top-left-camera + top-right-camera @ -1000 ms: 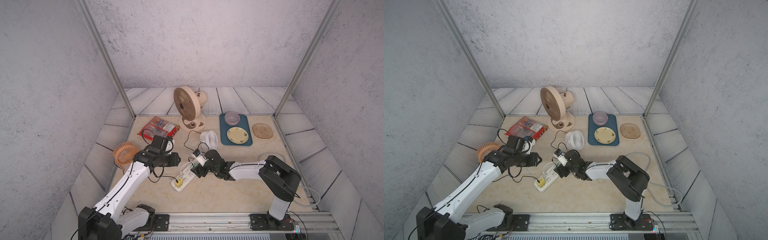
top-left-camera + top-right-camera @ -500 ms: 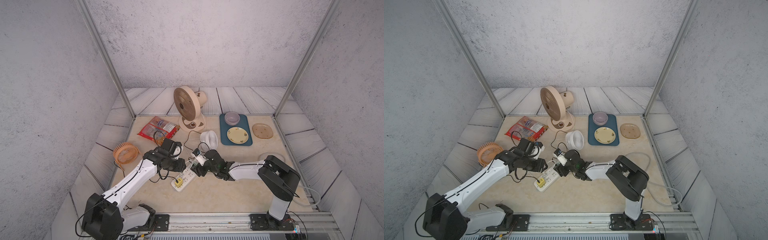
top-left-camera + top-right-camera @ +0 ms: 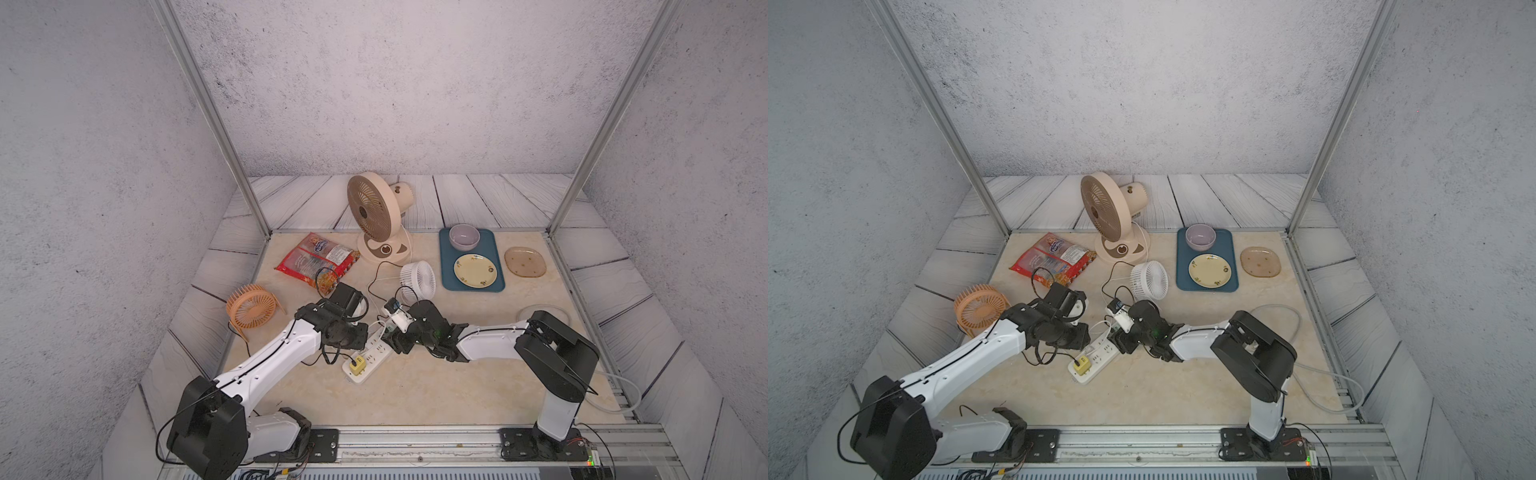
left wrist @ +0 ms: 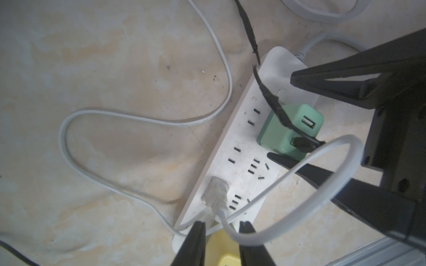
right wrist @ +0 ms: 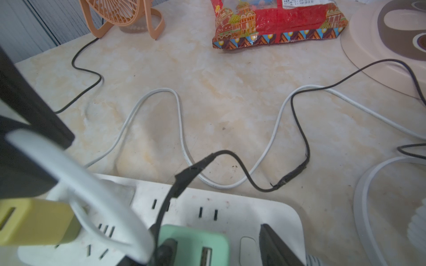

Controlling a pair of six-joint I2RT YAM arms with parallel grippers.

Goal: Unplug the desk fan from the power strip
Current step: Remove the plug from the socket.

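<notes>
L claw point(image 4: 221, 244) hangs over power strip point(image 3: 374, 354), tips narrow, white wire point(image 4: 221, 216) btwn them, not pinched. R claw point(image 4: 280, 116) wide, a tip each side of green plug point(image 4: 297, 119) on strip. Strip lies mid desk point(image 3: 415, 395), 6 o'clock from tan desk fan point(image 3: 372, 212).

snack bag point(image 3: 318, 259); blue tray point(image 3: 491, 243) (bowl point(image 3: 464, 237), plate point(image 3: 475, 270) on it); amber dish point(image 3: 525, 262)

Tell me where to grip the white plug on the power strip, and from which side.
Grip the white plug across its raised body, coming from straight above the power strip: it stands proud of the face, its cord leaving sideways.
</notes>
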